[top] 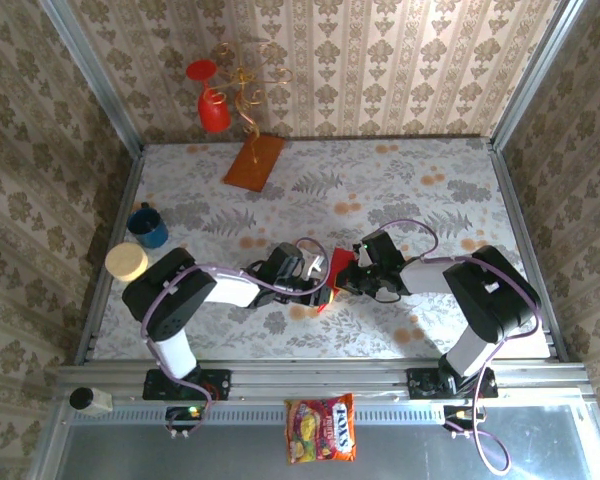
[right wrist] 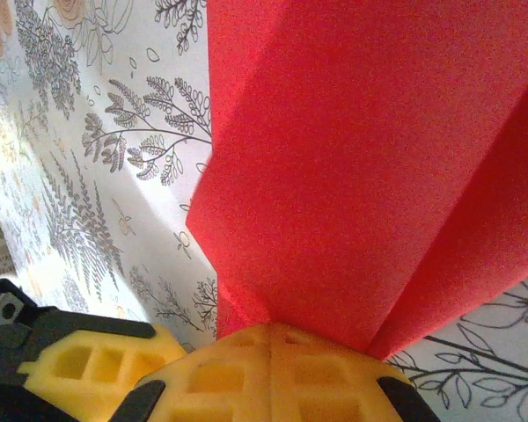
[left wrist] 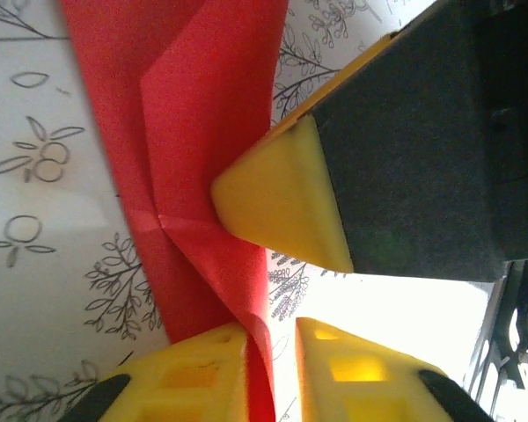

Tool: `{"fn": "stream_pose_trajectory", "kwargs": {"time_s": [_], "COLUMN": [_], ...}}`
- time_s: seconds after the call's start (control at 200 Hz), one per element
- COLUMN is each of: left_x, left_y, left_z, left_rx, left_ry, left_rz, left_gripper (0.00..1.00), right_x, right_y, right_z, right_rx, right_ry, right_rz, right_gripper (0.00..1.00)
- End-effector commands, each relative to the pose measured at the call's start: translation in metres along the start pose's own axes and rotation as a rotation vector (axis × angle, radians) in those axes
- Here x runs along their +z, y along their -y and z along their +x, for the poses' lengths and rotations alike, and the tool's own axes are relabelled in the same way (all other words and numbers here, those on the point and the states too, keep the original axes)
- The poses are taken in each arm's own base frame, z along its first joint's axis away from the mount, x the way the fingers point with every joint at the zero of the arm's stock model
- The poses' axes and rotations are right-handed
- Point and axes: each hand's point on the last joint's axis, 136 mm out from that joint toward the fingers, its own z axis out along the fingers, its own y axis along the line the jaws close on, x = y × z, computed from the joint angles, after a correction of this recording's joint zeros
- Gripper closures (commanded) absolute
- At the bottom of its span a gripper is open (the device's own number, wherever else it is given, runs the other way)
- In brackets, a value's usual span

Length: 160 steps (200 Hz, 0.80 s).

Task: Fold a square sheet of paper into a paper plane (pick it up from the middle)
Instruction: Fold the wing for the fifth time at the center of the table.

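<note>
Two tools are being held at the folded red sheet of paper (top: 337, 268), middle of the table (top: 430, 200). It is being pinched by the right tool (right wrist: 268, 352); the left tool (left wrist: 271, 369) is being held slightly spread around its edge.

The paper plane (top: 338, 270) is red, the table (top: 430, 215) white with grey leaves.

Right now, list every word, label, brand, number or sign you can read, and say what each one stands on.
On the candy bag: brand lettering on a dark patch, too small and blurred to read.
On the red paper: plain, no writing.
Nothing can be read anywhere else.
</note>
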Motion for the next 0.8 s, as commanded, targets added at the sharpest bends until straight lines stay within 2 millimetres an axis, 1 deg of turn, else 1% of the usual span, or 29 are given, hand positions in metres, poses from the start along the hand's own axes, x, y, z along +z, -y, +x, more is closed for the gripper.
{"fn": "stream_pose_trajectory", "kwargs": {"time_s": [0.0,0.065,0.115,0.19,0.265,0.35,0.42,0.595,0.795], "left_x": [-0.018,-0.024,-0.027,-0.028,-0.024,-0.016,-0.008,0.005,0.009], "left_y": [-0.014,-0.007,0.000,0.012,0.023,0.036,0.041,0.041,0.026], "left_z": [0.001,-0.002,-0.005,-0.007,-0.006,-0.002,0.003,0.007,0.003], "left_rx": [0.016,0.045,0.065,0.094,0.123,0.162,0.183,0.195,0.192], "left_ry": [0.009,0.017,0.028,0.031,0.017,-0.010,-0.035,-0.065,-0.049], "left_rz": [-0.086,-0.080,-0.063,-0.028,0.000,0.027,0.037,0.034,-0.022], "left_gripper": [0.76,0.76,0.78,0.89,1.00,1.00,1.00,1.00,1.00], "right_x": [0.004,0.004,0.005,0.005,0.006,0.006,0.006,0.007,0.007], "right_y": [0.055,0.056,0.057,0.058,0.059,0.060,0.061,0.061,0.062], "right_z": [0.025,0.026,0.027,0.027,0.027,0.028,0.028,0.029,0.029], "right_rx": [0.098,0.100,0.102,0.105,0.104,0.108,0.109,0.111,0.111], "right_ry": [-0.055,-0.056,-0.059,-0.060,-0.059,-0.061,-0.062,-0.065,-0.065], "right_rz": [0.204,0.206,0.205,0.207,0.208,0.212,0.212,0.211,0.211], "right_gripper": [0.99,0.99,0.99,1.00,0.99,0.99,0.99,1.00,1.00]}}
